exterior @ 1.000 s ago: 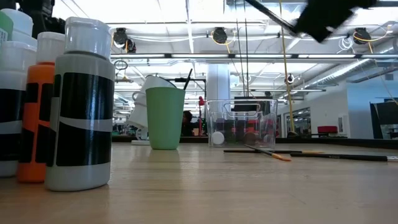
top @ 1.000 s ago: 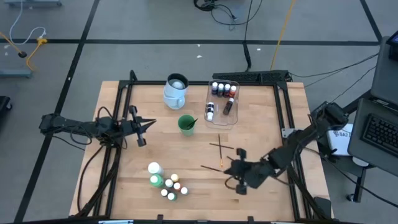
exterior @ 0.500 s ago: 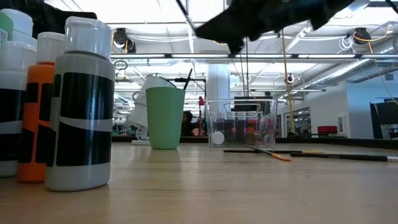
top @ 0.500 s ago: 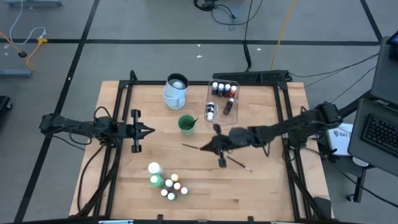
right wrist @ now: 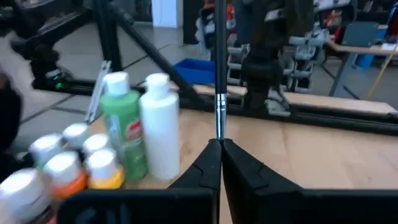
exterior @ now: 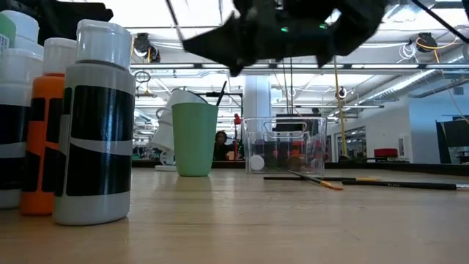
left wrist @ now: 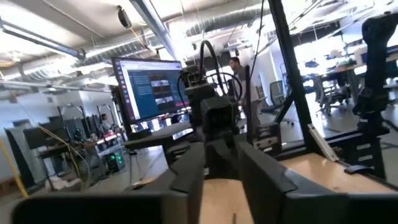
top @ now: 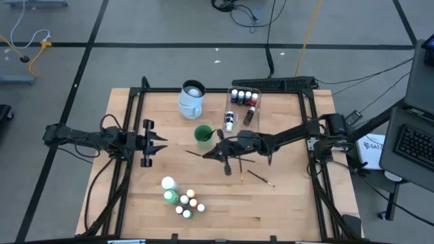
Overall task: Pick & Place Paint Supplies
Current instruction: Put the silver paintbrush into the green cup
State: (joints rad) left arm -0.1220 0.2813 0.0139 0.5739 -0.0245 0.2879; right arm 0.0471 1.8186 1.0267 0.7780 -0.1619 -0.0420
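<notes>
Wooden table (top: 285,203) amid ceiling-lit workshop

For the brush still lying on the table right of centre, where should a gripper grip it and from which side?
Take the loose brush at mid-handle, coming straight down from above with the fingers across its length. It lies flat and thin on the wooden table, with bare wood around it, so a side approach would probably only push it.

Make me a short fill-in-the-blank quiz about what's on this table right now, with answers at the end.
1. The right pincer is shut on a thin ____.
2. The cup beside the pale-blue jug is coloured ____.
3. The clear tub holds several small paint ____.
4. The left pincer hovers at the table's ____ side.

Answers: brush; green; bottles; left
</notes>
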